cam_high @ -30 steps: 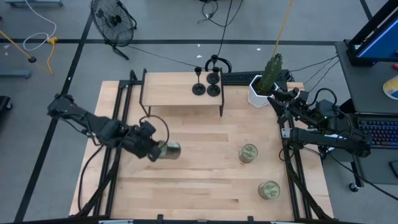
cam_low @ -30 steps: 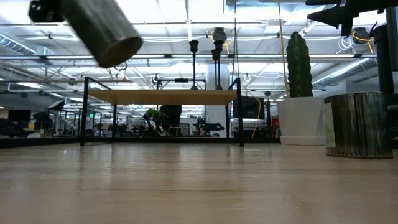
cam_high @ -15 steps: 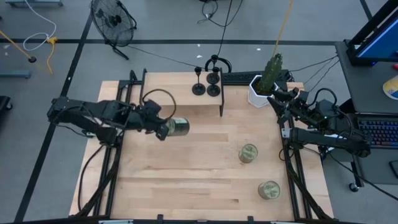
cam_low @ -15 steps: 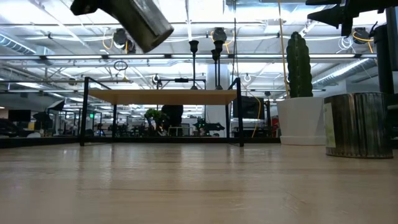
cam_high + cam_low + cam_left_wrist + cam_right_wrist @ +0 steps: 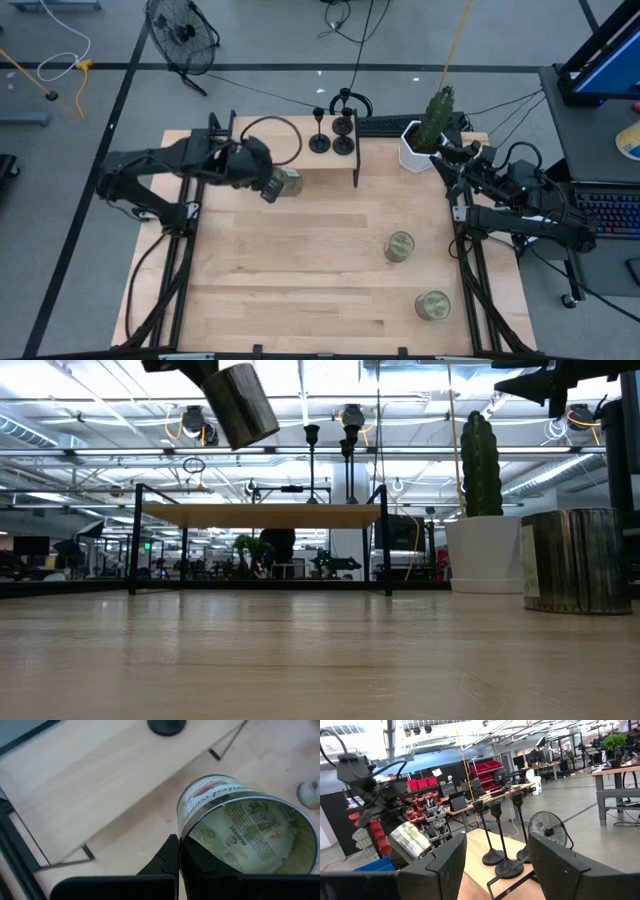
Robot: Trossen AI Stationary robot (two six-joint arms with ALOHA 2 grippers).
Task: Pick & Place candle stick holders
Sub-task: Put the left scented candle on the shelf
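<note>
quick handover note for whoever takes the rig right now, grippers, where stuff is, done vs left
Left gripper: shut on a labelled metal tin can, held in the air at the front edge of the small wooden shelf.
Right gripper: open, empty, waiting at the table's right edge near the potted cactus.
Three matte-black candlestick holders stand together on the shelf's right end.
Two more tin cans stand on the table, right side.
Done: nothing visible with the holders.
Left: all three holders untouched; the carried can must be set down.
</note>
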